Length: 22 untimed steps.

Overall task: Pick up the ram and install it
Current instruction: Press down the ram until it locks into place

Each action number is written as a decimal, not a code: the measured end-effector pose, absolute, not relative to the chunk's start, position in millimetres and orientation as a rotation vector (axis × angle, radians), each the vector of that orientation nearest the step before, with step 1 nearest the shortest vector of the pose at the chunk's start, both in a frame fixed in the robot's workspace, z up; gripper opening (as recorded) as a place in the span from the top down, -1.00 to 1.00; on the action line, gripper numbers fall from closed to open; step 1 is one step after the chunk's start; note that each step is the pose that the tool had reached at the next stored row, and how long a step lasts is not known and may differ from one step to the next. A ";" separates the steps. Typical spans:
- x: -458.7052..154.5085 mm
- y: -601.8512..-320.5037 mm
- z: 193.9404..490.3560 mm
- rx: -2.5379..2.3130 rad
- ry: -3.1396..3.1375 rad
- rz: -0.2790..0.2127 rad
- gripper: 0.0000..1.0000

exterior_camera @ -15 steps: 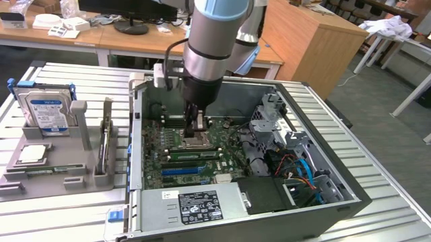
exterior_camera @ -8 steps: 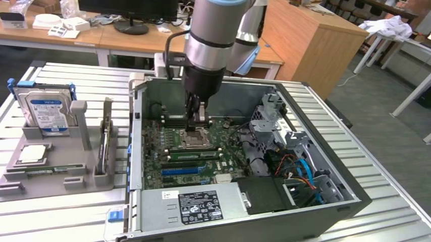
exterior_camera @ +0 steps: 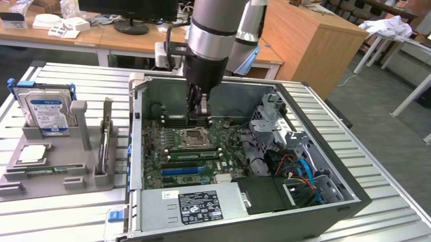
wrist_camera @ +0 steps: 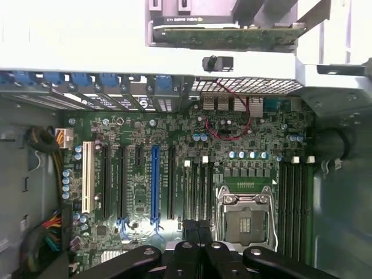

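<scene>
Ram, exterior view: the ram [exterior_camera: 106, 135] appears to stand on edge in the grey tray [exterior_camera: 60, 174], outside the case and well off to the exterior view's left of the CPU socket [exterior_camera: 195, 135].
Gripper, exterior view: the gripper [exterior_camera: 200, 115] hangs just beyond the socket.
Expansion card, wrist view: a green board [wrist_camera: 226, 36] sits past the case wall, well apart from the socket [wrist_camera: 244, 218].
Jaws, wrist view: the gripper [wrist_camera: 197, 229] is clenched on nothing, beside the socket.
Care: judged, the ram is not yet picked. Grip its flat faces mid-length and keep clear of the socket pins.

Arm [exterior_camera: 212, 35] vertical, fingers [exterior_camera: 199, 112] closed

Open computer case [exterior_camera: 350, 199], hard drive [exterior_camera: 46, 108]
</scene>
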<state>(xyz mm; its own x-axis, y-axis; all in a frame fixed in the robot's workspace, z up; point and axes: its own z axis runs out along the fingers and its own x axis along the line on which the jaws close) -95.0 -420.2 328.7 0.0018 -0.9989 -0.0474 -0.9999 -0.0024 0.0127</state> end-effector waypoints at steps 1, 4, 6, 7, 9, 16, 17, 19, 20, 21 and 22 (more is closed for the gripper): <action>-95.0 -420.2 330.8 -2.206 2.201 0.066 0.79; -95.0 -420.2 333.4 -2.206 2.201 0.066 0.79; -95.0 -420.2 333.5 -2.206 2.201 0.066 0.79; -95.0 -420.2 333.5 -2.206 2.201 0.066 0.79; -94.8 -420.2 333.6 -2.206 2.201 0.066 0.79; -85.9 -420.2 333.5 -2.206 2.201 0.066 0.79; -84.4 -420.2 333.6 -2.206 2.201 0.066 0.79; -81.6 -420.2 333.6 -2.206 2.201 0.066 0.79; -80.1 -420.2 333.5 -2.206 2.201 0.066 0.79; -78.4 -420.2 333.5 -2.206 2.201 0.066 0.79; -76.4 -420.2 333.5 -2.206 2.201 0.066 0.79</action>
<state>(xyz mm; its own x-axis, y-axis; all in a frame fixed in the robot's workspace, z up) -76.4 -420.2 333.5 0.0019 -0.9989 -0.0474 -0.9999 -0.0025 0.0127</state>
